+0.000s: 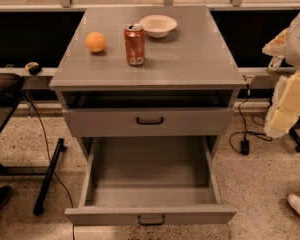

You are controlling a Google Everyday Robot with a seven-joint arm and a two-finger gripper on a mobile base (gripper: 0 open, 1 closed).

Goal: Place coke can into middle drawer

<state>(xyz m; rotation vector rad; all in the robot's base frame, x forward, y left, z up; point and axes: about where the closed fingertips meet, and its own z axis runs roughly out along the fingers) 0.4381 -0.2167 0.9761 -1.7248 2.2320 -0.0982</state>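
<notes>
Starting the pickup, I must swing my claw (281,115), far right, fully open, onto the coke can (134,45).

Lettering on coke can (134,45) illegible

Speckled stone floor (262,184), black adapter (245,146) and cable lying on it. Grey cabinet (190,59) dead centre, dark table (2,116) off left, pale ledge (44,73) behind. Warm, yellowish light.
</notes>
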